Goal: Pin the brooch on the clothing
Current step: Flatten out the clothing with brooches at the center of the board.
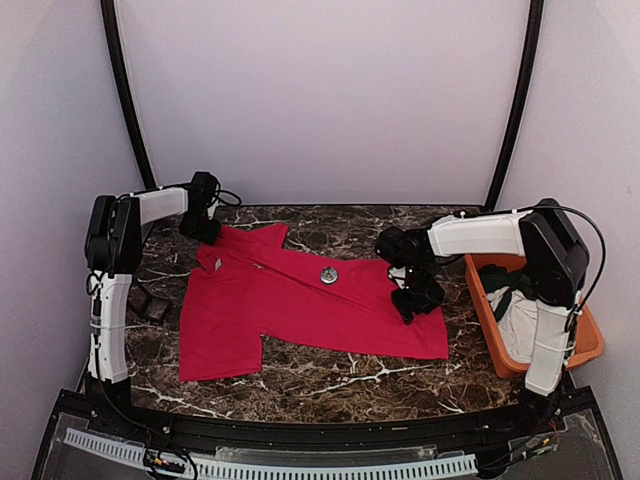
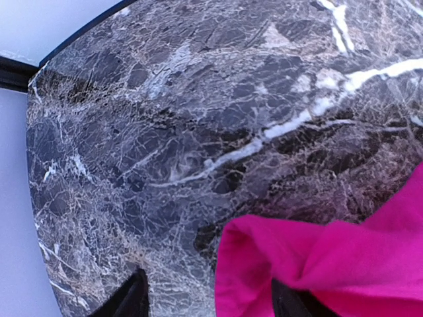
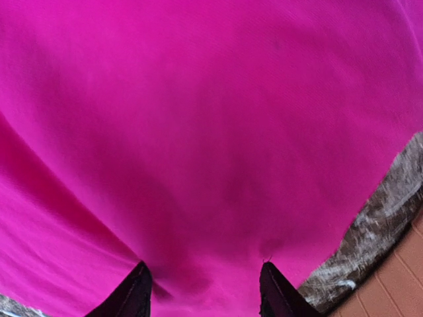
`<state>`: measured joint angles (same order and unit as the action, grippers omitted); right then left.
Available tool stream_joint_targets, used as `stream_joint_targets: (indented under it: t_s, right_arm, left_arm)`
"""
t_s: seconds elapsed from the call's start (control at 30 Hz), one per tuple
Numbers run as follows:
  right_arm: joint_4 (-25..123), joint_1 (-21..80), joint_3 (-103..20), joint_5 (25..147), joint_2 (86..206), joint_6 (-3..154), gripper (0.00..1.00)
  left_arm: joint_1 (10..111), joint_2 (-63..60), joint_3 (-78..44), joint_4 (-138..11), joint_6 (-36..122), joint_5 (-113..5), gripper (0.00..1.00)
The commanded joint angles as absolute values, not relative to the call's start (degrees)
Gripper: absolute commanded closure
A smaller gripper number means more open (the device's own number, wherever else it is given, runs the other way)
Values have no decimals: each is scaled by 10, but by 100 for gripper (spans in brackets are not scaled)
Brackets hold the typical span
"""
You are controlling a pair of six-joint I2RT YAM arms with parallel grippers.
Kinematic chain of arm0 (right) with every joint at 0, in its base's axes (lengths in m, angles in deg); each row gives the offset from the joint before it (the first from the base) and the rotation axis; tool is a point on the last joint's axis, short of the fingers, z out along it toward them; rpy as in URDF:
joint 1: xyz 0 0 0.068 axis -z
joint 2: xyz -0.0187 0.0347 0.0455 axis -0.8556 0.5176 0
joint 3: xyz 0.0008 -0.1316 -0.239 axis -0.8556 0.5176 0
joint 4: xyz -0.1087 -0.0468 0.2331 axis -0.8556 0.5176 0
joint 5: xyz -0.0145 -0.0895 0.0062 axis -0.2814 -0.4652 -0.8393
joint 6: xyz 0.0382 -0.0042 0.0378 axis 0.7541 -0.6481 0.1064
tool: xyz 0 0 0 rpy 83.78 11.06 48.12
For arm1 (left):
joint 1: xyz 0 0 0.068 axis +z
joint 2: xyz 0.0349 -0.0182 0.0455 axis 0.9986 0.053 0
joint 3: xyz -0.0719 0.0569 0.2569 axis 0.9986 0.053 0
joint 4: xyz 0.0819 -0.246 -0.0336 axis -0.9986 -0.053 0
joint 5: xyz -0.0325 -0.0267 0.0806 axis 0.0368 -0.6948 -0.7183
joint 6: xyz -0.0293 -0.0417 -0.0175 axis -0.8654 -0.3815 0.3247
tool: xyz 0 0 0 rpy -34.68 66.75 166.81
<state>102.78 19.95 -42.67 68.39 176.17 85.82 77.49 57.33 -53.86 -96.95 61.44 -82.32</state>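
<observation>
Dark brown marble table (image 1: 330,375), white-veined, pale walls behind. Large bright red short-sleeved T-shirt (image 1: 300,305) of soft fabric lies spread flat across the table's middle. A small round silvery brooch (image 1: 328,274) rests on the shirt's upper middle; whether it is fastened cannot be told. Left gripper (image 1: 203,228) sits at the shirt's far-left corner; in the left wrist view its fingers (image 2: 129,297) are spread apart and a raised fold of red fabric lies between them over bare marble. Right gripper (image 1: 415,300) is down on the shirt's right part, right of the brooch and apart from it; its fingers (image 3: 135,294) are likewise spread, red fabric filling the gap. An orange plastic bin (image 1: 590,350) stands at the table's right edge, holding a dark green garment (image 1: 505,280) and a white cloth (image 1: 518,325). A small black object (image 1: 150,305) lies left of the shirt.
</observation>
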Motion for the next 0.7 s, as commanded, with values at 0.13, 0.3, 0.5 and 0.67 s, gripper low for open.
stream_joint_targets:
  t_s: [0.13, 0.3, 0.5, 0.67]
  right_arm:
    - [1074, 195, -543, 659, 1728, 858, 43]
    - [1034, 218, -655, 678, 1778, 838, 43]
    - [975, 242, -819, 773, 1881, 806, 44]
    - [992, 245, -937, 814, 1982, 796, 50]
  left_arm:
    - [744, 392, -485, -1023, 566, -734, 29]
    - [690, 223, -326, -988, 538, -664, 22]
    - [650, 83, -96, -942, 473, -565, 25]
    - [611, 36, -3, -902, 416, -549, 31]
